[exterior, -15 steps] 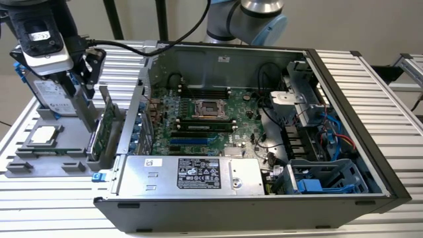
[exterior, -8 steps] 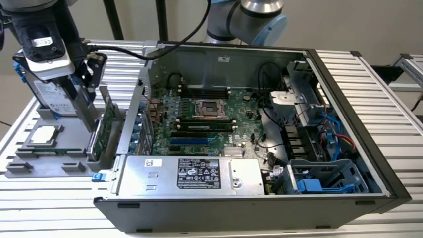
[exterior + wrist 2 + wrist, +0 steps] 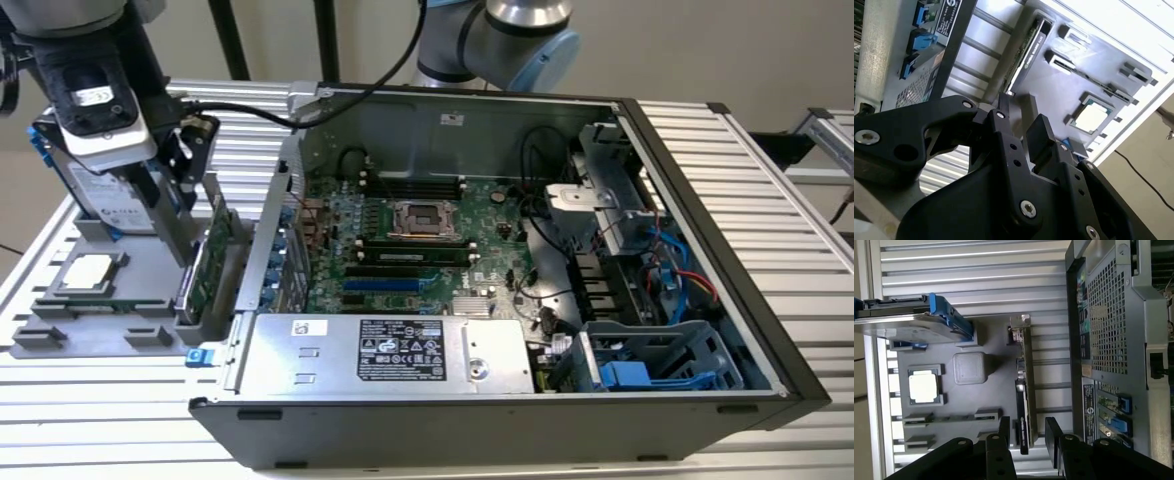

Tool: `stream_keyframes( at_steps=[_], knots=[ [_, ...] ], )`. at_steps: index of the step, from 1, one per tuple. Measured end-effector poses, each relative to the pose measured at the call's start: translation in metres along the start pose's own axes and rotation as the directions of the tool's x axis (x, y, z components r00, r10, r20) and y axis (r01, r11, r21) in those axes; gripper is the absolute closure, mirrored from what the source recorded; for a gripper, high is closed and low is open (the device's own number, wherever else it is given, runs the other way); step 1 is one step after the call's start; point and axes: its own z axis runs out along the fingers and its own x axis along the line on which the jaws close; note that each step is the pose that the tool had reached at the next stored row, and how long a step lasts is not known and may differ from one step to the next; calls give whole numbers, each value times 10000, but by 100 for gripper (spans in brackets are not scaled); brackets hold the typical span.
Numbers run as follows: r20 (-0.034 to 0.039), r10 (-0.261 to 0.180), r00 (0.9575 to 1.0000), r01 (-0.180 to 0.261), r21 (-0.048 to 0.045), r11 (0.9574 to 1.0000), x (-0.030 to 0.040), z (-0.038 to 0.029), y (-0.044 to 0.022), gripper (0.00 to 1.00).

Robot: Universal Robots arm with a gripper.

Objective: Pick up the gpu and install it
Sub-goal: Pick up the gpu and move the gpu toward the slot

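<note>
black fingers (image 3: 1053, 440) on your gripper (image 3: 1028, 423) are spread wide and empty, over the gpu (image 3: 1024, 390) standing on edge in the grey tray (image 3: 991, 390) beside the computer case (image 3: 1109, 315).

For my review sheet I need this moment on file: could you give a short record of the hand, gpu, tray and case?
hand: open, over the tray, one finger to each side of the gpu's line in the first wrist view
contact: cannot tell whether it touches the gpu
gpu: standing on edge in the tray, not installed
tray: also holds the drive and the chip
case: open, on the exterior view's right of the tray
</note>
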Motion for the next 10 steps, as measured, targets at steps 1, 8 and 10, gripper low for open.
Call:
stream_keyframes(
  at_steps=[1,8,10],
  knots=[
    [0,0,10000,0,0,10000,-1,8,0,0],
    [4,0,10000,0,-1,10000,-6,54,-2,0],
    [4,0,10000,0,0,10000,-7,67,-2,0]
  ],
)
